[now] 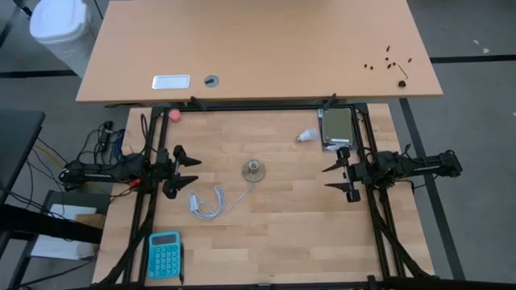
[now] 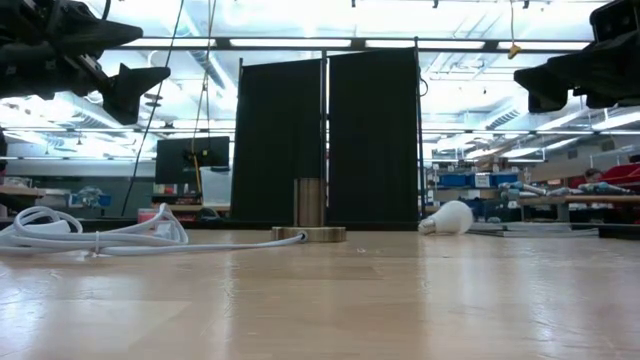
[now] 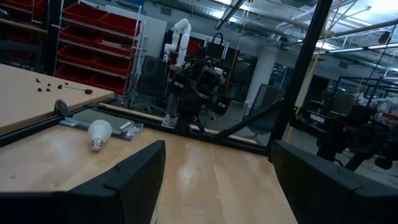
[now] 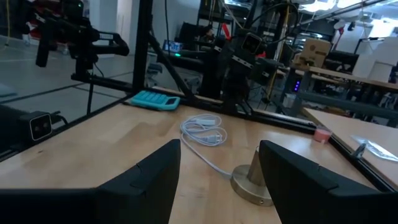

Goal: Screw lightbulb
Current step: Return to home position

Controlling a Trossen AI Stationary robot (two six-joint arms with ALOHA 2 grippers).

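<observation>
The white lightbulb [image 1: 305, 135] lies on its side on the wooden table, toward the far right; it also shows in the left wrist view [image 3: 99, 133] and the low view [image 2: 447, 218]. The round metal socket [image 1: 254, 170] stands upright near the table's middle, its white cord [image 1: 208, 201] coiled toward the near left. My left gripper [image 1: 188, 171] hovers open at the left side, pointing level toward the socket. My right gripper [image 1: 339, 180] hovers open at the right side, also level, with the socket [image 4: 254, 182] ahead of its fingers.
A teal calculator [image 1: 164, 254] lies at the near left corner. A small pink ball [image 1: 175, 115] sits at the far left. A grey flat device [image 1: 338, 126] lies beside the bulb at the far right. A larger desk [image 1: 258, 48] stands beyond the table.
</observation>
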